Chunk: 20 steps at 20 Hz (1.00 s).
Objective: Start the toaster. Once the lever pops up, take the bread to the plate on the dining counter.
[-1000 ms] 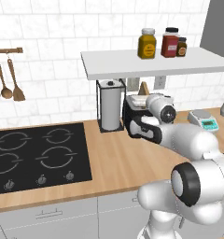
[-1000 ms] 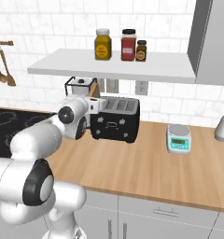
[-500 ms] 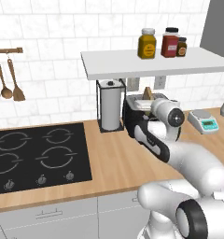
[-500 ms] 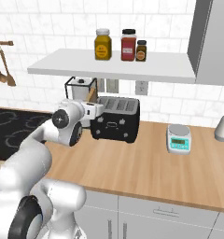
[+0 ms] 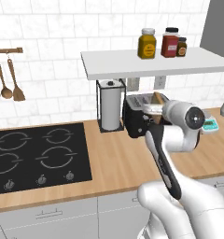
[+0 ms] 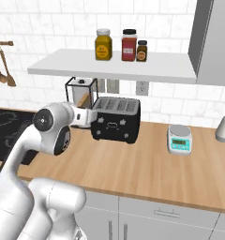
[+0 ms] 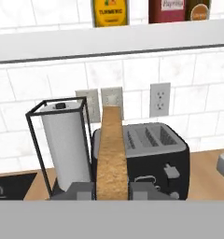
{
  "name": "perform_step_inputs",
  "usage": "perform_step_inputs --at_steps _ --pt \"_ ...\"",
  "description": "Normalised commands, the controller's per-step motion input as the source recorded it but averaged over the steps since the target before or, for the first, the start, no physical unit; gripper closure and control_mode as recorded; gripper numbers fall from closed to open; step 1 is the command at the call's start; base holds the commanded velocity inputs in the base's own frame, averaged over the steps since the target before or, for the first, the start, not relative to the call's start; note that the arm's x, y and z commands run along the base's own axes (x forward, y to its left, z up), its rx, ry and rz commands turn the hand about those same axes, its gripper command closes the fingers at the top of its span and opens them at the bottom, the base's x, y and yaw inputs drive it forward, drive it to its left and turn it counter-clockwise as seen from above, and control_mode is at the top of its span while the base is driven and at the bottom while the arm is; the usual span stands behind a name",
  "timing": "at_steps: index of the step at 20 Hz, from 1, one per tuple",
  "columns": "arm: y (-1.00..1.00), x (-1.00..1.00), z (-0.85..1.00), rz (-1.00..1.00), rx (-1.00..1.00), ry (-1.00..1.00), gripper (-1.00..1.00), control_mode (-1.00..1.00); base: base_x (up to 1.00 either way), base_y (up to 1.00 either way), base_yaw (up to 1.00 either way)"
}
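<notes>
Light-wood wall counter (image 6: 147,168) under white shelf (image 6: 114,68). Black boxy four-slot toaster (image 6: 115,119) beside white paper-towel roll (image 5: 110,108). Two-finger gripper (image 7: 112,190) jaws partly closed, clamping square tan bread slice (image 7: 111,151) edge-on, held in front of toaster.

- 1 black toaster (image 6: 115,119) with 4 top slots.
- 1 slice of bread (image 7: 111,154), seen edge-on.
- 1 paper-towel roll (image 5: 110,108) in 1 black wire holder (image 7: 38,144).
- 3 jars on the shelf: 1 yellow jar (image 6: 103,45), 1 red jar (image 6: 129,45), 1 small dark jar (image 6: 142,50).
- 1 white wall shelf (image 6: 114,67).
- 1 small kitchen scale (image 6: 179,139).
- 1 black stove (image 5: 34,156) with 4 burners and 3 knobs in view.
- 3 wooden utensils (image 5: 6,84) on 1 rail.
- 1 wall outlet and 2 switch plates.
</notes>
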Motion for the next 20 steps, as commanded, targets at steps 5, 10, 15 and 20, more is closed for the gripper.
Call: perform_step_inputs --at_steps 5,10,15,20 --pt "0.0 -0.61 0.39 0.0 0.0 0.26 1.0 -1.0 0.0 0.0 0.0" --pt "0.04 -0.69 0.12 0.0 0.0 0.22 1.0 -1.0 0.0 0.0 0.0" --pt "0.19 -0.53 0.0 0.0 0.0 0.22 1.0 -1.0 0.0 0.0 0.0" --pt "0.19 -0.55 0.0 0.0 0.0 0.02 1.0 -1.0 0.0 0.0 0.0"
